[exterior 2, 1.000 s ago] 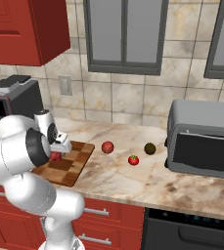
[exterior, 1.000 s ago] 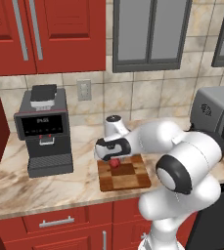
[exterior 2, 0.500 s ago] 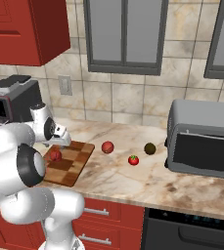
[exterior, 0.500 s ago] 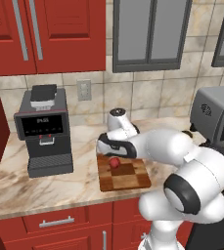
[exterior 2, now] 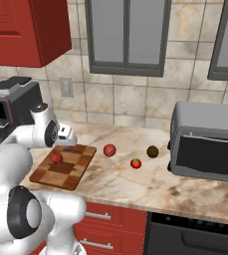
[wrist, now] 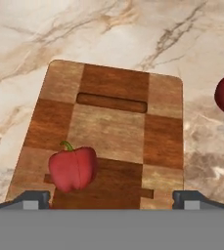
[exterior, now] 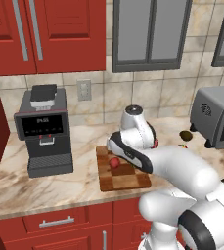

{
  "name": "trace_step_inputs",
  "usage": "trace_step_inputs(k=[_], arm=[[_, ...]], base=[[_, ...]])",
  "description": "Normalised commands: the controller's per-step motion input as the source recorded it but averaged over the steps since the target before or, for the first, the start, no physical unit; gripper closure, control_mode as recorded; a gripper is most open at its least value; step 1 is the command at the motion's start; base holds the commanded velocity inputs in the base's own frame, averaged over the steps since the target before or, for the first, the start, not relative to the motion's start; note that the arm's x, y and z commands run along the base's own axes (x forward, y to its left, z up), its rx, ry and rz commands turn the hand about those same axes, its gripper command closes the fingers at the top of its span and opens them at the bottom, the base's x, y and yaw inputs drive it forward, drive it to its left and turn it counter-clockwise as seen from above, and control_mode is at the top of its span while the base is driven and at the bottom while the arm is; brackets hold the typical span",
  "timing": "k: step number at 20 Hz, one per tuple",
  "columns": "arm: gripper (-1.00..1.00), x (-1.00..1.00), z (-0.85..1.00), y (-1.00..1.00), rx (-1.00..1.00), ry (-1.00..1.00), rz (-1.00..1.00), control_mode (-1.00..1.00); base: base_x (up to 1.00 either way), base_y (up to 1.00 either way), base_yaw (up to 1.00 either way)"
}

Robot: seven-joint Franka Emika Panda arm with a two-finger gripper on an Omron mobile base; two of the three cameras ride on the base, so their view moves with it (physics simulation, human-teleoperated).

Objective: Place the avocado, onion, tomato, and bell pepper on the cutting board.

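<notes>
The counter (exterior 2: 135,184) of pale marble carries everything. At its right end stands a grey toaster oven (exterior 2: 207,142), at its left end a black coffee machine (exterior: 44,129).

Between them lies the checkered board (exterior 2: 65,167), the only thing here that holds anything: one red bell pepper (exterior 2: 57,159) sits on it, toward the side nearer the coffee machine. In the hand view the pepper (wrist: 73,168) shows a short green stem and lies on the near part of the board (wrist: 113,127), with a dark handle slot across the far part.

The other three vegetables are off the board, on bare counter. A plain red round onion (exterior 2: 109,150) lies just beside the board's right edge. Further right is the tomato (exterior 2: 135,163) with its green top, then the dark avocado (exterior 2: 153,151), near the oven.

The gripper (wrist: 111,199) hangs above the board with its jaws spread wide and nothing between them; the pepper lies apart from both tips.

The right base view lays out all three loose vegetables in a row. The left base view has the arm across them, so only the avocado (exterior: 185,135) is plain there. The hand view alone shows the pepper's stem and the board's slot.
</notes>
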Motion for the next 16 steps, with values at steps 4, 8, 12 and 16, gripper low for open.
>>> trace_step_inputs(k=[4,8,12,16], arm=[[-1.0,-0.38,0.24,-0.47,0.0,-0.1,0.07,-1.0],[-1.0,-0.35,0.21,-0.56,0.0,-0.07,0.04,-1.0],[-1.0,-0.34,0.21,-0.62,0.0,-0.05,0.01,-1.0],[-1.0,-0.13,0.22,-0.6,0.0,-0.02,0.0,-1.0]], base=[[0.0,0.0,0.0],[0.0,0.0,0.0],[0.0,0.0,0.0],[0.0,0.0,0.0]])
